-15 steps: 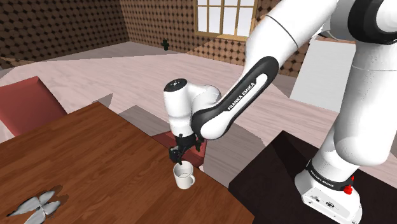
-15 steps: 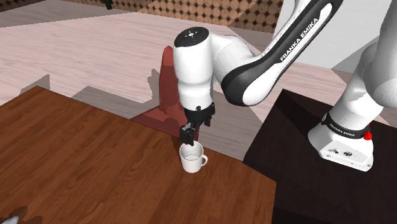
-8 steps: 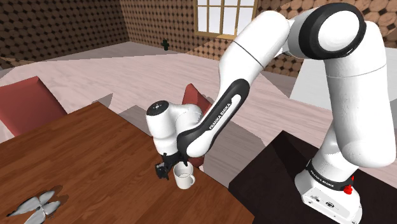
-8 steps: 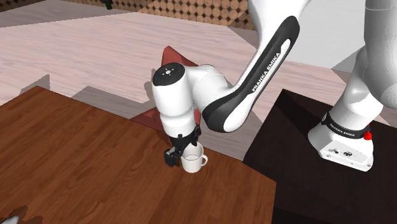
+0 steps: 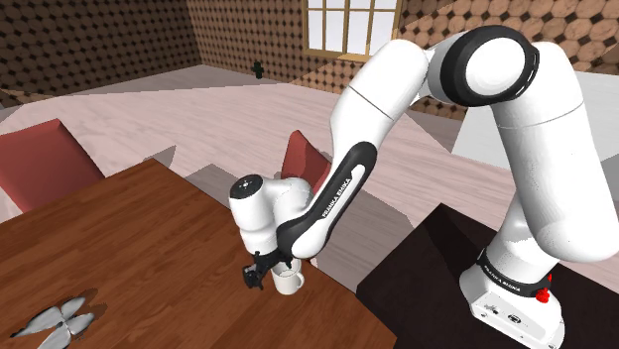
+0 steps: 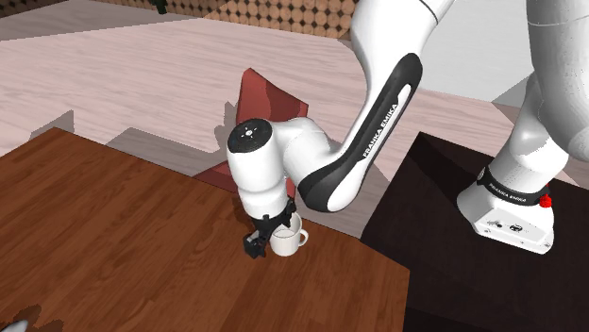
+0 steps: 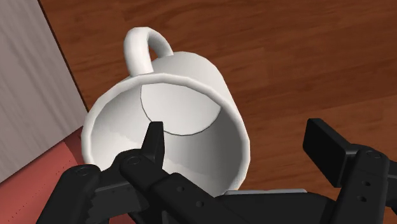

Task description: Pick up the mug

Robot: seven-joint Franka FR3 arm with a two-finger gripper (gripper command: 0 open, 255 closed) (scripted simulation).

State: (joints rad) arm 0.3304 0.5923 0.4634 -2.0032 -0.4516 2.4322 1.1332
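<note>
The mug [image 7: 181, 89] is plain glossy white, a round cup with a thick loop handle, and it stands upright on the brown wood-grain table [image 5: 129, 248], close to the table edge nearest the dark box stand [image 5: 417, 288]. In the shoulder view the mug [image 5: 290, 282] is partly covered by the white wrist, so that little more than its lower body and rim show; in the second exterior view the mug [image 6: 287, 243] turns its handle toward that view's right. The black gripper [image 7: 238, 141] is down over the rim with its fingers spread: one blocky finger [image 7: 153, 143] reaches into the hollow and the other [image 7: 326, 145] hangs outside, clear of the wall, so the mug wall lies between them unclasped. A red chair [image 5: 303, 159] stands just past the table edge behind the arm. A flat grey shape [image 5: 55, 322] lies far down the table, cut off and hard to identify.
</note>
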